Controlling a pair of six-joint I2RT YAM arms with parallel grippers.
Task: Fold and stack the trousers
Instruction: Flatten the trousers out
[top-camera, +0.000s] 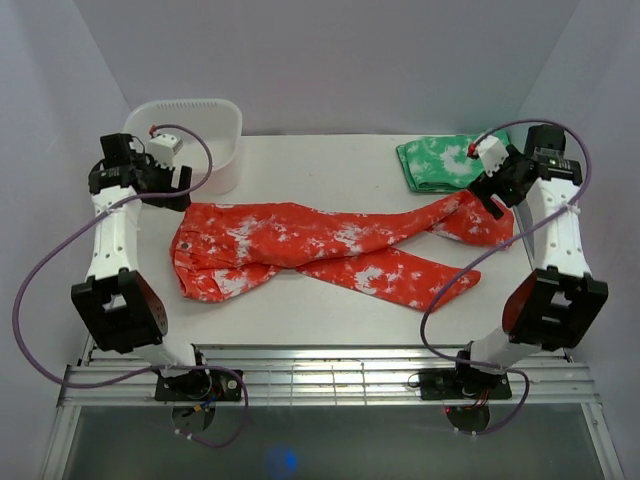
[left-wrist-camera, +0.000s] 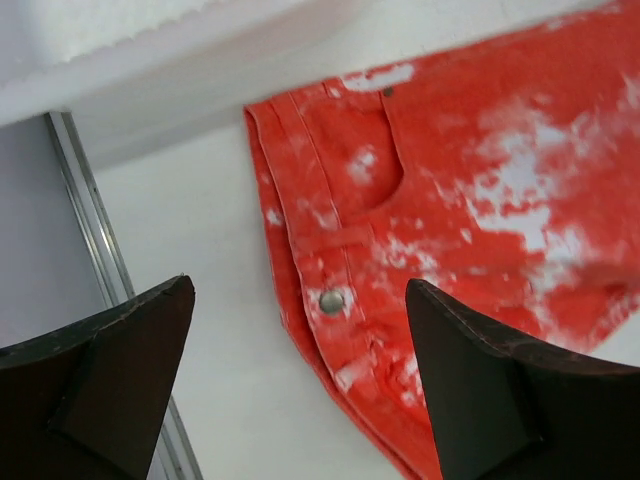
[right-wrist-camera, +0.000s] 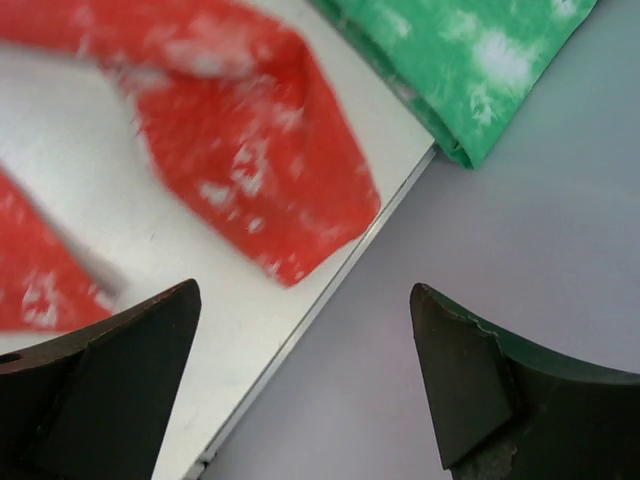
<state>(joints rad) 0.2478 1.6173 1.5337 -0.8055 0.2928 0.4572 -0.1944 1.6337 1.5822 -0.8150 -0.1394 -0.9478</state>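
Observation:
The red-orange trousers (top-camera: 320, 245) with white blotches lie spread flat across the table, waist at the left and the two legs crossing toward the right. My left gripper (top-camera: 175, 198) hovers open just above the waist end. In the left wrist view the waistband (left-wrist-camera: 330, 290) and its metal button show between the spread fingers (left-wrist-camera: 120, 370), with nothing gripped. My right gripper (top-camera: 492, 200) hangs open over the far leg's end at the right table edge. The right wrist view shows that hem (right-wrist-camera: 260, 170) ahead of the empty gripper (right-wrist-camera: 305, 340).
A folded green cloth (top-camera: 440, 162) with white blotches lies at the back right, close to my right gripper, and also shows in the right wrist view as green cloth (right-wrist-camera: 470, 70). A white basin (top-camera: 205, 130) stands at the back left. The table edge (right-wrist-camera: 320, 300) runs under my right gripper.

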